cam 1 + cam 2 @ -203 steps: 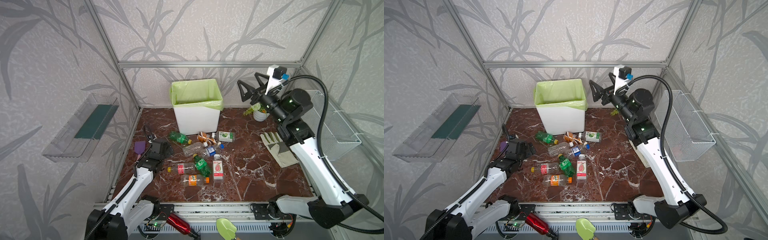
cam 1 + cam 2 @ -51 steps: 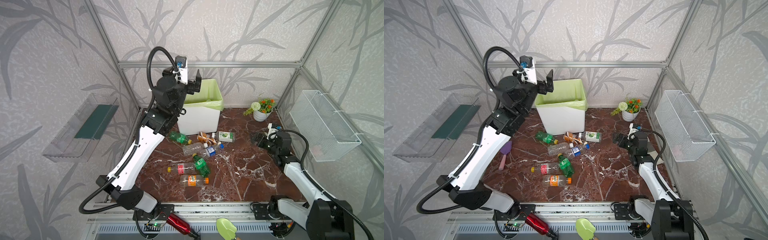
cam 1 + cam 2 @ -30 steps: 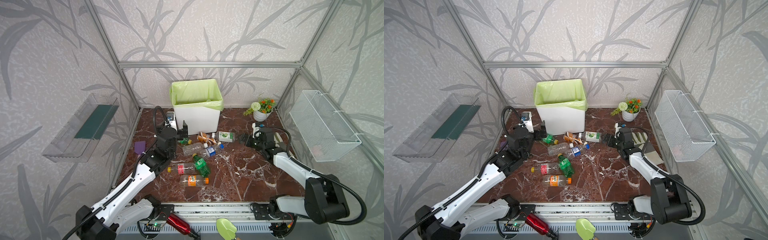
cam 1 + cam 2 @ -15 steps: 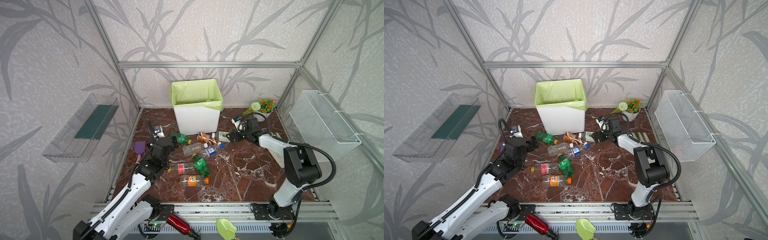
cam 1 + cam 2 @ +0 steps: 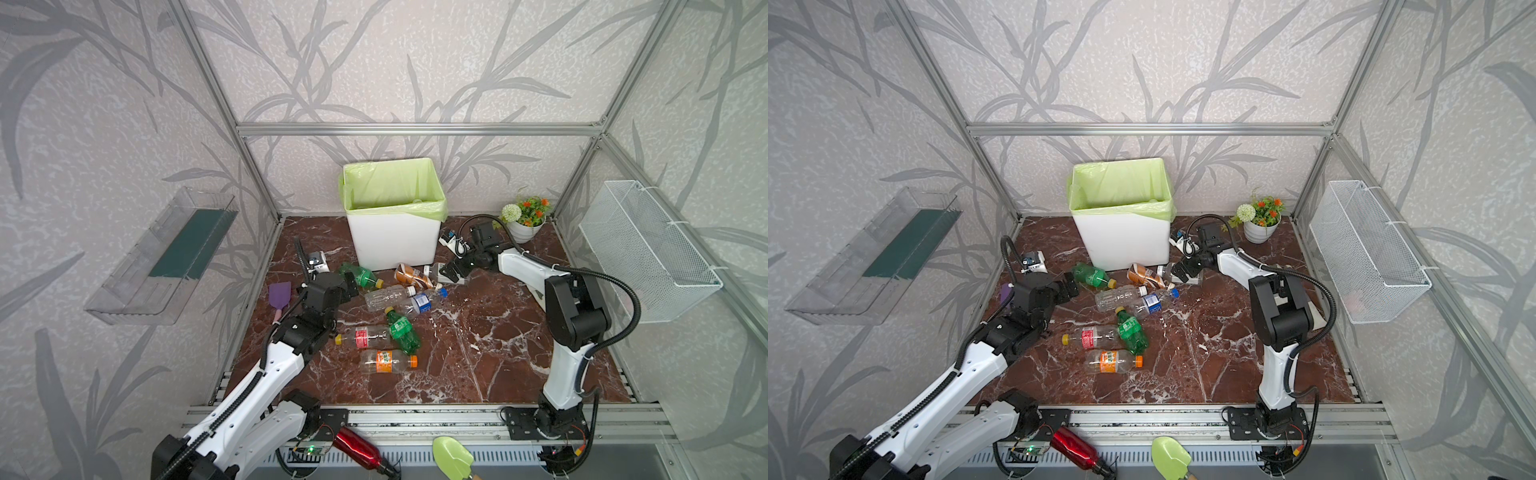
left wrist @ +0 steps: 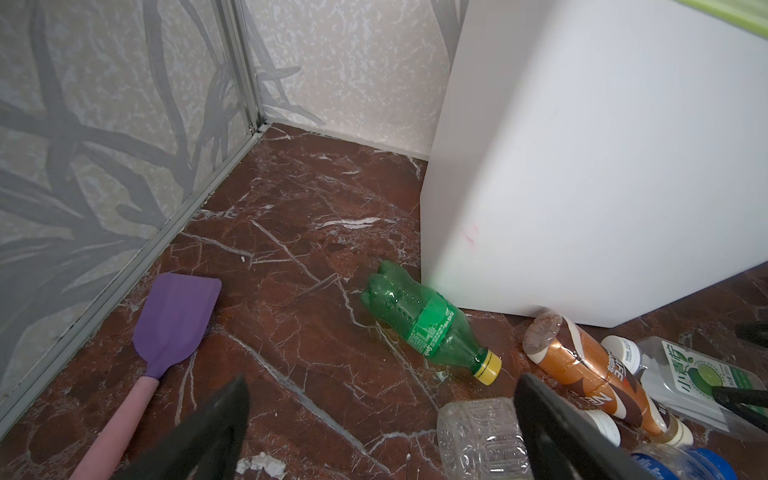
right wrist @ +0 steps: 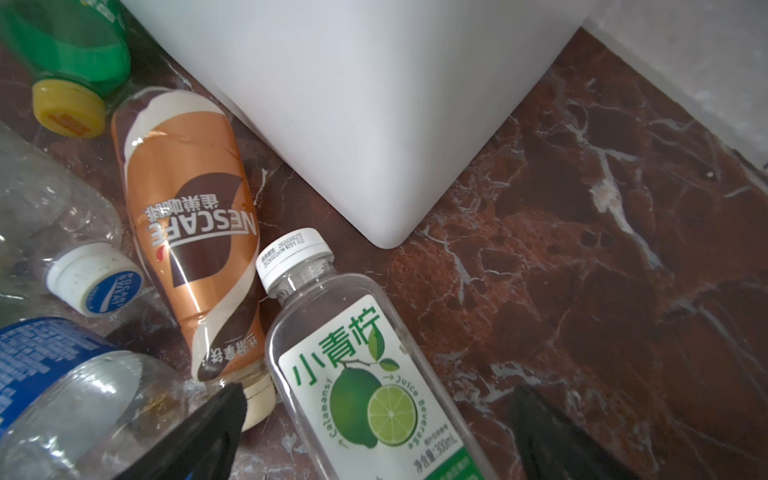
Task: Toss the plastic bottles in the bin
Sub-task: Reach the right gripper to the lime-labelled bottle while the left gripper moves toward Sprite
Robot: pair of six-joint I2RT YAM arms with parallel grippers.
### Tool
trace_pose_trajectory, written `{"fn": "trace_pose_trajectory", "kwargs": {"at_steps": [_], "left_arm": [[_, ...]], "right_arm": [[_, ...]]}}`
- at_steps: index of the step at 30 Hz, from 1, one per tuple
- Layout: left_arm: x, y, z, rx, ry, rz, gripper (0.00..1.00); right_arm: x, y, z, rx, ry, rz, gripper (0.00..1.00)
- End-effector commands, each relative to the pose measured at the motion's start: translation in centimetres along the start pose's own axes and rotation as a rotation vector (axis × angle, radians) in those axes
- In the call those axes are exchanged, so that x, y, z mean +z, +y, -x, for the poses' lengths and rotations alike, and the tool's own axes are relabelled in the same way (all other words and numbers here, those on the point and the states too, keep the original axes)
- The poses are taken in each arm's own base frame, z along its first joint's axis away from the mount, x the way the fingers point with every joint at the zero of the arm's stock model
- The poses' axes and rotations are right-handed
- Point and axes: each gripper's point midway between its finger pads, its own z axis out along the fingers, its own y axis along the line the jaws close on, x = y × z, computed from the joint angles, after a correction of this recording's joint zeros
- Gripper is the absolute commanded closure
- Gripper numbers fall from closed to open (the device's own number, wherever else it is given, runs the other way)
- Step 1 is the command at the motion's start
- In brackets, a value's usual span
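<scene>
Black right pincer (image 7: 378, 390) wide open, straddling lime bottle (image 7: 365, 374), not gripping; top views barely show that bottle. Left pincer (image 6: 382, 382) wide open, empty, near green bottle (image 6: 428, 328). Other bottles (image 5: 390, 297) lie on tabletop (image 5: 478, 332) before bin (image 5: 395, 245); its open top shows only in top views.

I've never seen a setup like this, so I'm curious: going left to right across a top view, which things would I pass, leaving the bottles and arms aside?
In a top view: clear wall tray → purple spatula → white bin with green bag → potted flowers → white wire basket.
</scene>
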Motion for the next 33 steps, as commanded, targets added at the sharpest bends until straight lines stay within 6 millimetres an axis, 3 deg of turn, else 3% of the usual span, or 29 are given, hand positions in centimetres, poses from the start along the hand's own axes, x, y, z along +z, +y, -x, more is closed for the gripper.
{"fn": "trace_pose_trajectory", "kwargs": {"at_steps": [1, 7, 14, 20, 23, 27, 31, 33], "left_arm": [[0.3, 0.1, -0.2, -0.037, 0.008, 0.001, 0.01], [0.5, 0.4, -0.3, -0.043, 0.015, 0.008, 0.01], [0.6, 0.2, -0.2, -0.065, 0.020, -0.008, 0.01], [0.7, 0.3, -0.4, -0.075, 0.024, -0.010, 0.01], [0.7, 0.3, -0.3, -0.075, 0.025, -0.014, 0.01], [0.7, 0.4, -0.4, -0.082, 0.026, -0.015, 0.01], [0.8, 0.4, -0.6, -0.091, 0.031, -0.017, 0.01], [0.9, 0.4, -0.7, -0.096, 0.033, -0.019, 0.01]], "right_arm": [[0.9, 0.8, -2.6, -0.052, 0.113, 0.047, 0.01], [2.2, 1.1, -2.8, -0.091, 0.138, 0.066, 0.01], [1.9, 0.9, -4.9, -0.079, 0.279, 0.067, 0.13], [-0.4, 0.7, -5.9, -0.057, 0.289, 0.006, 0.27], [-1.7, 0.9, -6.9, -0.034, 0.323, -0.020, 0.29], [-3.9, 0.2, -8.5, 0.067, 0.401, -0.101, 0.31], [-5.5, -0.5, -9.9, 0.171, 0.460, -0.197, 0.43], [-5.8, 0.0, -10.3, 0.204, 0.470, -0.196, 0.36]]}}
